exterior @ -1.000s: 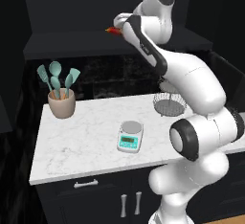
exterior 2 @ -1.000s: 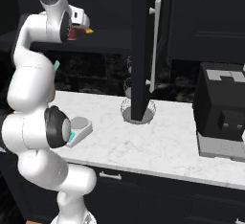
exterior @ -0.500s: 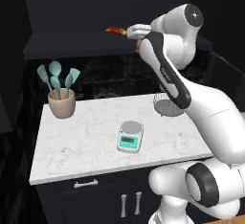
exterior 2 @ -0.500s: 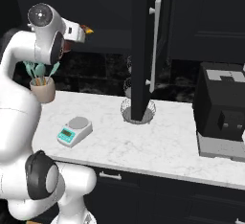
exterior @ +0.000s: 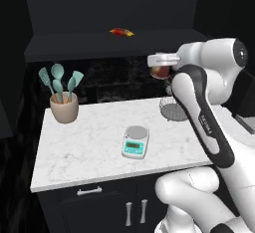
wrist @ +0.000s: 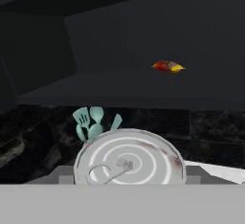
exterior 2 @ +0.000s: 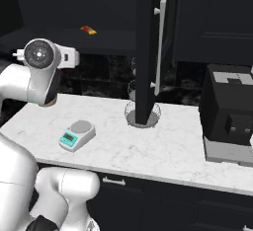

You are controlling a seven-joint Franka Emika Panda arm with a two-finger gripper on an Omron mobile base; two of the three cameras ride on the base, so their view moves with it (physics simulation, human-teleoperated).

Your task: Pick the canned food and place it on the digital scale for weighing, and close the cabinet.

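Observation:
The canned food (exterior: pixel 160 73), a small dark-red can, hangs in the air in front of the open cabinet (exterior: pixel 114 45), with my gripper (exterior: pixel 160 67) shut on it. It is above and to the right of the digital scale (exterior: pixel 136 141), which stands bare on the marble counter (exterior: pixel 84 147). In the hand view the can's silver pull-ring top (wrist: pixel 129 163) sits between my fingers. The cabinet's open door (exterior 2: pixel 144 52) stands edge-on, its long silver handle (exterior 2: pixel 159 42) facing right. The scale (exterior 2: pixel 77 134) lies below my arm.
A red-and-yellow packet (exterior: pixel 121 32) lies on the cabinet's shelf. A beige pot of teal utensils (exterior: pixel 63 105) stands at the counter's left. A wire basket (exterior: pixel 172 108) sits at the back right, under the open door. A black appliance (exterior 2: pixel 230 116) fills the far right.
My arm has drawn back from the cabinet's shelf, carrying the can down and to the right, away from the packet. Scale, packet and door have stayed put.

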